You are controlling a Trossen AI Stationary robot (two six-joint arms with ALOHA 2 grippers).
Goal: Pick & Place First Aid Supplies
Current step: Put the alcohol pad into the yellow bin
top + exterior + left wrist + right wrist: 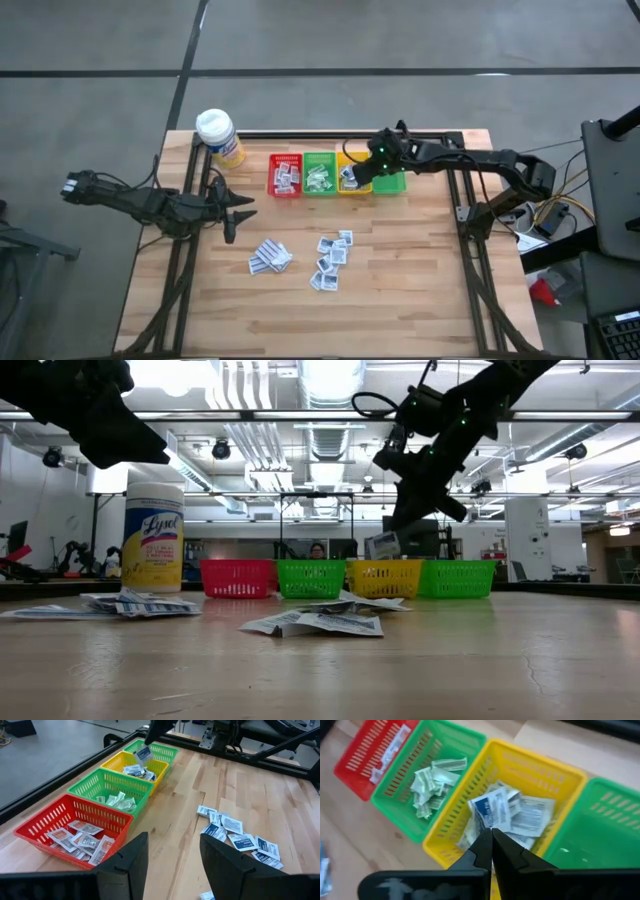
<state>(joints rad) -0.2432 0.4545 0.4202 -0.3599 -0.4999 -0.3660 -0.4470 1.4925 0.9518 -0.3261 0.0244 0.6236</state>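
Note:
My right gripper [491,834] hangs over the yellow bin [540,767], shut on a white sachet with blue print [492,809]. The same sachet [143,753] shows just above the bin's rim in the left wrist view. More sachets lie inside the red bin [285,176], the green bin [320,174] and the yellow bin. Two loose piles of sachets [270,257] [332,260] lie flat on the table. My left gripper [172,855] waits open near the table's left edge [235,210], with nothing between its fingers. My right gripper pinches the blue-printed sachet by its near edge [487,824] between its two fingertips. The fingers slant down from above, coming from the table's right. The sachet hangs past the fingertips, clear of the sachets in the yellow bin.
A second green bin [390,183] stands at the right end of the row, under my right arm. A white-capped yellow wipes bottle [218,135] stands at the far left corner. Bare wood lies between the bins and the two piles.

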